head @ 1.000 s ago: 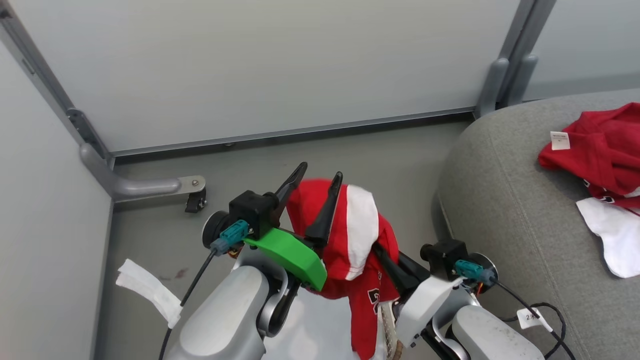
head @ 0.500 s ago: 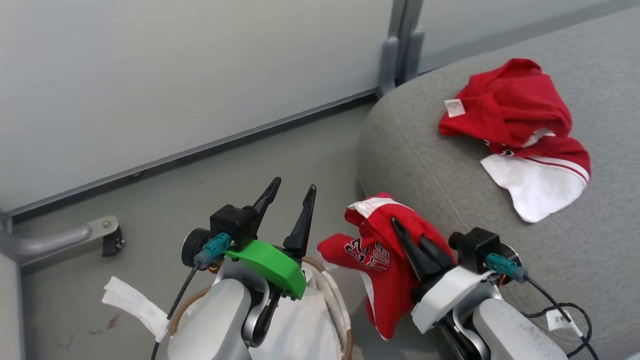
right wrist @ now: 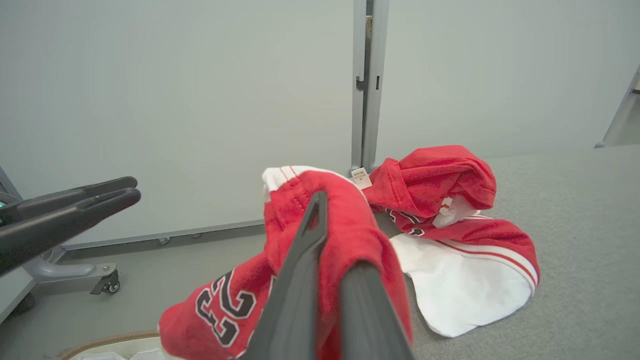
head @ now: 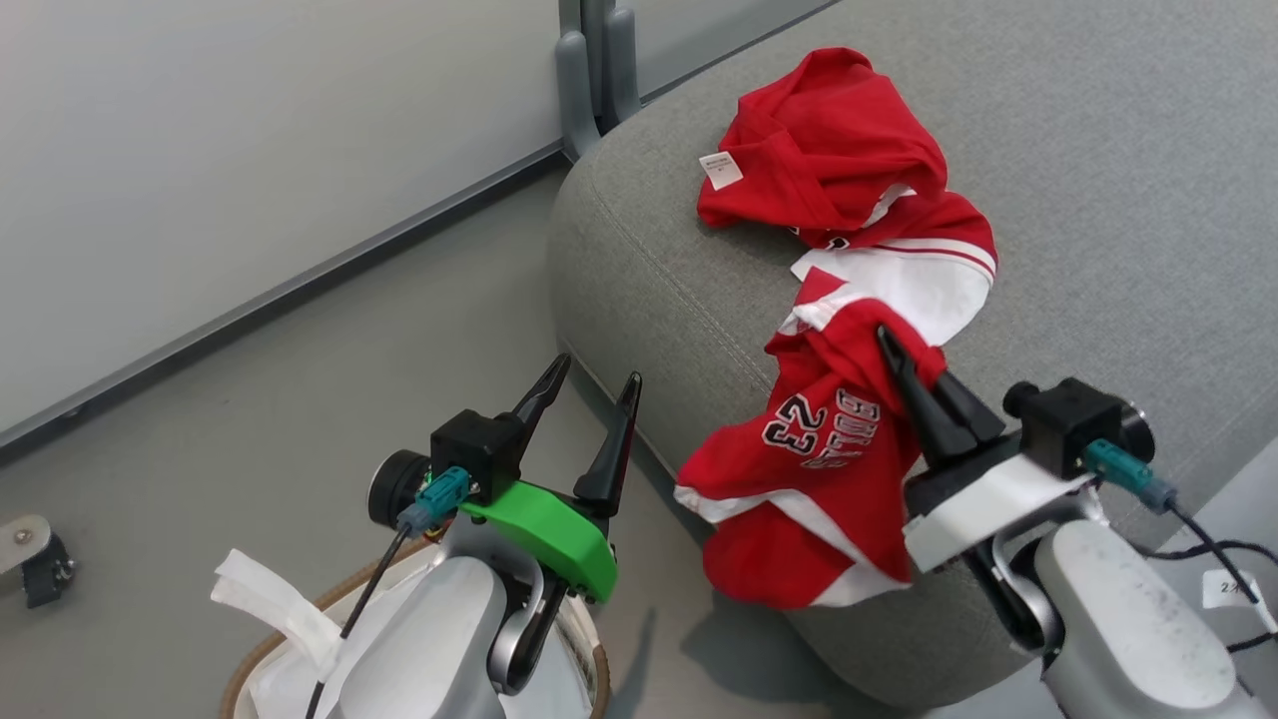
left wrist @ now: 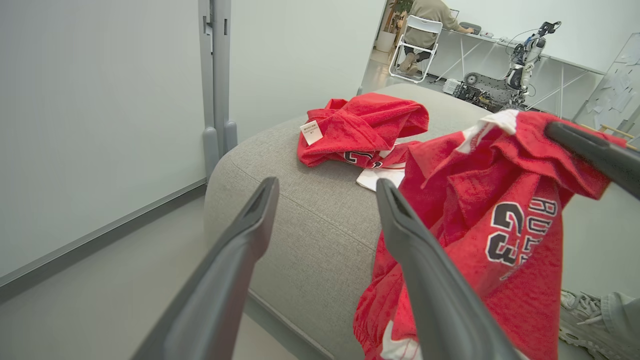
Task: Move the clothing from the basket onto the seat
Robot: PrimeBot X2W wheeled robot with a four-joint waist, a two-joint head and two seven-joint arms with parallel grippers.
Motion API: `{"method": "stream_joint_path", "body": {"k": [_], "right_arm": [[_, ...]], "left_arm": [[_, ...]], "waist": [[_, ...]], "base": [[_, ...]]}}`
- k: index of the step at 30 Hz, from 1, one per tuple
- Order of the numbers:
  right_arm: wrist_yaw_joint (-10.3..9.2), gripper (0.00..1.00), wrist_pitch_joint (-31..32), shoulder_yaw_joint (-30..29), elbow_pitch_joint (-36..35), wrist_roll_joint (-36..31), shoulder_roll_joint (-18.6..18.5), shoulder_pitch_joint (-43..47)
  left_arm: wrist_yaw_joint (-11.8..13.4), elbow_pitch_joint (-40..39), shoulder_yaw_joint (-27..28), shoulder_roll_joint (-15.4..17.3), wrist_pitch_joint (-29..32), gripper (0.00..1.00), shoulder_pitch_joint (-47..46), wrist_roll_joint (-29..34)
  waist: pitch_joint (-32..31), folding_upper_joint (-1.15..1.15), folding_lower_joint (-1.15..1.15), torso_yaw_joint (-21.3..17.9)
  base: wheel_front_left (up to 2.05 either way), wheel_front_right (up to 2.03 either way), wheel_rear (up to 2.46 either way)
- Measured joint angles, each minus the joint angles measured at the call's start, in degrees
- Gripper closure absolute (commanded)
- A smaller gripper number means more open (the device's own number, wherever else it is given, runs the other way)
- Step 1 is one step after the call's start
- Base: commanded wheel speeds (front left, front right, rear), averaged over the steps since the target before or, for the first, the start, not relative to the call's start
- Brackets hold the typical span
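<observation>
One red piece of the clothing [head: 829, 160] with a small white tag lies crumpled on the grey seat [head: 1098, 200], its white panel toward me. My right gripper [head: 904, 364] is shut on the second piece of clothing [head: 819, 469], red with "23". This piece hangs over the seat's near edge, next to the first. In the right wrist view the cloth [right wrist: 345, 215] wraps the right gripper [right wrist: 332, 235]. My left gripper [head: 597, 371] stands open and empty above the floor. Below it is the basket [head: 599, 679], showing its brown rim and white liner. The left wrist view shows the left gripper [left wrist: 327, 185] facing the seat [left wrist: 300, 210].
Grey partition walls with a post [head: 594, 60] stand behind the seat. A caster foot [head: 35, 559] sits at the far left on the floor. A person's shoe [left wrist: 580, 320] is beside the seat. Far off, a person sits at a desk [left wrist: 425, 20].
The camera has swung right toward the seat. My right gripper has carried the "23" garment from above the basket to the seat's edge. The left gripper stays open.
</observation>
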Motion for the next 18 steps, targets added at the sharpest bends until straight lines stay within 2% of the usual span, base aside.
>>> {"method": "stream_joint_path", "body": {"k": [4, 13, 18], "right_arm": [[0.0, 1.0, 0.0, -0.99, -1.93, -1.72, -4.61, -5.66], [0.0, 1.0, 0.0, -2.5, -2.01, -5.79, -17.52, -27.03], [0.0, 1.0, -0.01, -6.44, 1.46, -9.15, -21.38, -36.51]], "left_arm": [[-0.09, -0.34, -0.75, 0.0, 0.0, 0.0, -0.55, 0.46], [-0.3, 0.09, -0.6, 0.0, 0.0, 0.0, -1.94, 3.42], [-0.32, 0.44, -0.9, 0.02, 0.0, 0.0, -4.7, 5.27]], "waist": [[2.32, 0.0, 0.0, -0.9], [7.95, 0.0, 0.0, -0.93], [11.38, 0.0, 0.0, 0.69]], "base": [[0.0, 0.0, 0.0], [0.0, 0.0, 0.0], [0.0, 0.0, 0.0]]}}
